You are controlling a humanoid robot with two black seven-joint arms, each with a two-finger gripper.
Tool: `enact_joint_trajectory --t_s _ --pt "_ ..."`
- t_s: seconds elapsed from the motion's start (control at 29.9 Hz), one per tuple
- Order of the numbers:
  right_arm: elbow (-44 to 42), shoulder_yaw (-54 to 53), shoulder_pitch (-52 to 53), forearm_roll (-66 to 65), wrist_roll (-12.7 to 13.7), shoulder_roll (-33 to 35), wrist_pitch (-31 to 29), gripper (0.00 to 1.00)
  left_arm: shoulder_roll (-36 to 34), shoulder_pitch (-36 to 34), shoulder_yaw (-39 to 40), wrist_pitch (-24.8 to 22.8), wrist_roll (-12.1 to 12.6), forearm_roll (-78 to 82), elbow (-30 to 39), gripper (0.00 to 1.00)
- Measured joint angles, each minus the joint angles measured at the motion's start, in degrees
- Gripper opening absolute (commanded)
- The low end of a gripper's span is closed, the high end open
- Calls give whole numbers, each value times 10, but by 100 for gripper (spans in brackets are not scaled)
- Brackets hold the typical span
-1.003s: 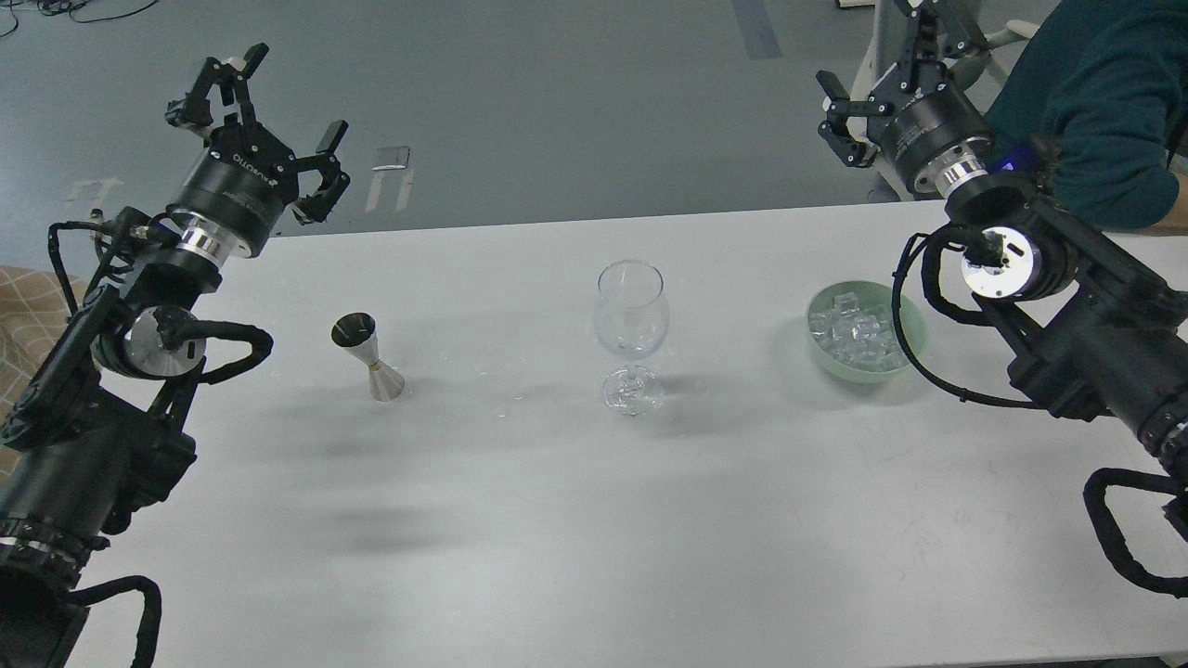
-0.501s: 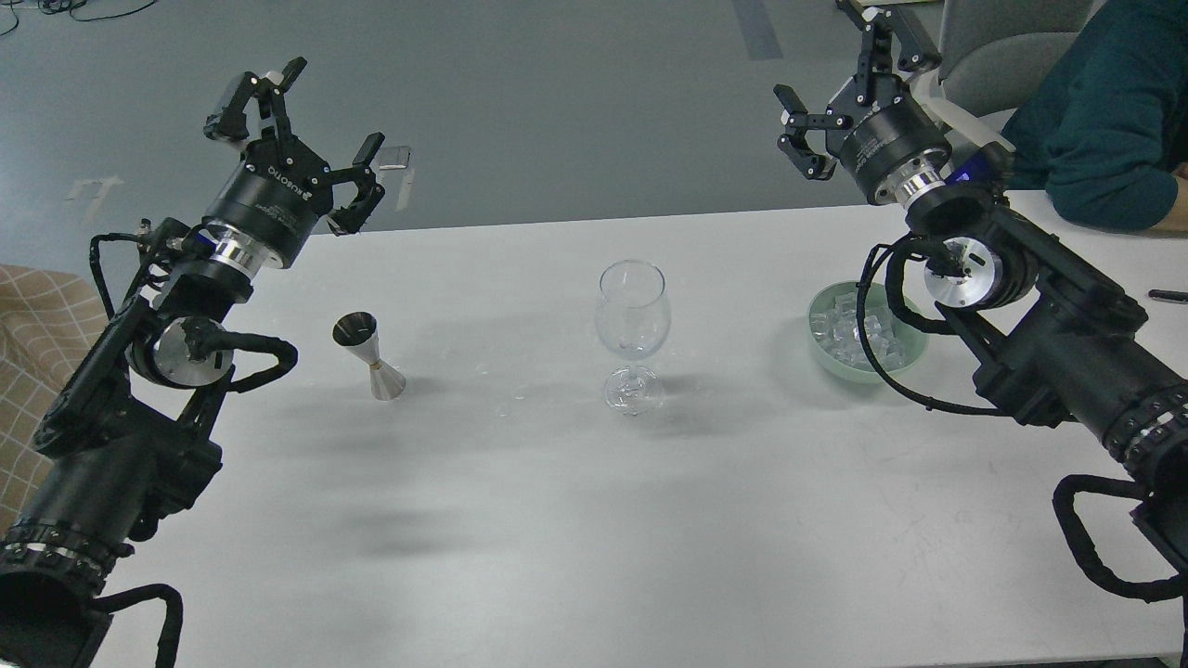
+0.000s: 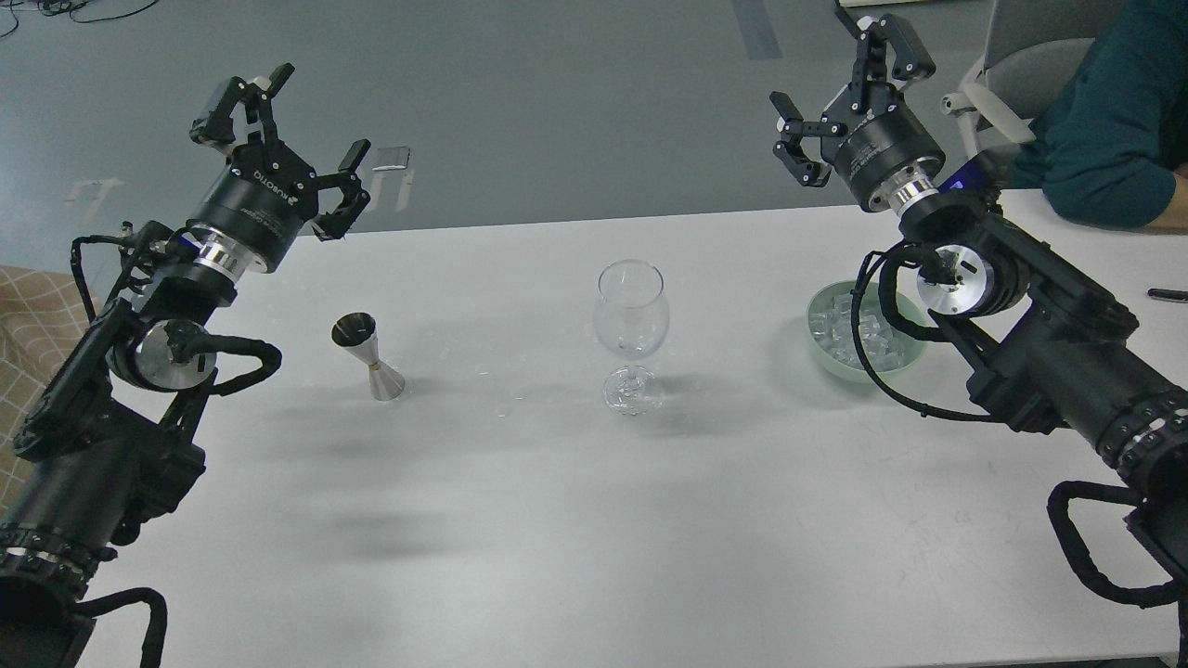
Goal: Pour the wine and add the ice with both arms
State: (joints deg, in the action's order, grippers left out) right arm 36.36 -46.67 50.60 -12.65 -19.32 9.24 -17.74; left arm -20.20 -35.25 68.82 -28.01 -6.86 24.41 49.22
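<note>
Hovering above the far edge of the white table (image 3: pixel 557 520), both our arms are raised and neither holds anything. Our left gripper (image 3: pixel 278 130) has its fingers spread wide and empty; the steel jigger (image 3: pixel 368 355) stands upright below and nearer us, a little to its right, touching nothing. Our right gripper (image 3: pixel 849 102) is likewise splayed open and empty. The ice (image 3: pixel 849 336) lies in the pale green bowl (image 3: pixel 821 357), which sits below that gripper, toward us and almost under our right wrist, whose cable loop crosses the bowl's right side. The empty wine glass (image 3: pixel 631 320) stands upright between jigger and bowl, well apart from each. We judge the left arm nearer the jigger and the right nearer the ice, each needing to descend toward us.
</note>
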Motion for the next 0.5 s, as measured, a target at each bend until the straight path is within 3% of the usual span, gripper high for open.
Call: enact_joint_trajectory --t_s 0.5 --pt "1 2 3 -20 0 -1 -2 100 -1 2 6 0 16 -1 0 98"
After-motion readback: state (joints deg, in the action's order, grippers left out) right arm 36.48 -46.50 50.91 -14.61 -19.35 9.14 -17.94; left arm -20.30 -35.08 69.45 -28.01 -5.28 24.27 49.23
